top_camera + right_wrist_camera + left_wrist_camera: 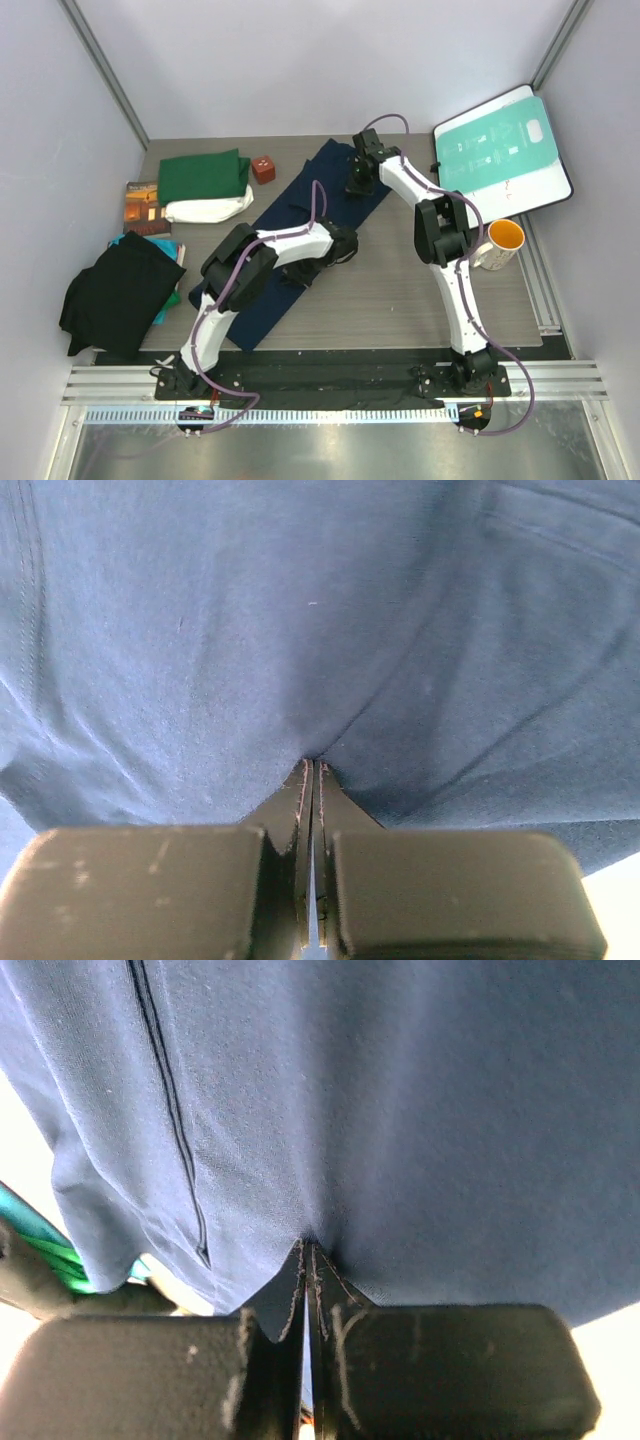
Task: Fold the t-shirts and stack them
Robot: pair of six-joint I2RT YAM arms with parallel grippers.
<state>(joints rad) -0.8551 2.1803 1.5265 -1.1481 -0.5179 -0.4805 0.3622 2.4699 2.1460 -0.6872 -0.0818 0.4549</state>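
Observation:
A navy blue t-shirt lies spread diagonally across the middle of the table. My left gripper is down at its right edge, halfway along. In the left wrist view the left gripper is shut, pinching a fold of the navy cloth. My right gripper is at the shirt's far end. The right wrist view shows this gripper shut on a pinch of the same cloth. A folded dark green t-shirt rests on a folded cream-white one at the back left.
A black cloth heap lies at the left edge over something teal. A small brown-orange book and a red-brown cube sit near the folded stack. A teal-and-white board leans at the back right, with a white mug below it.

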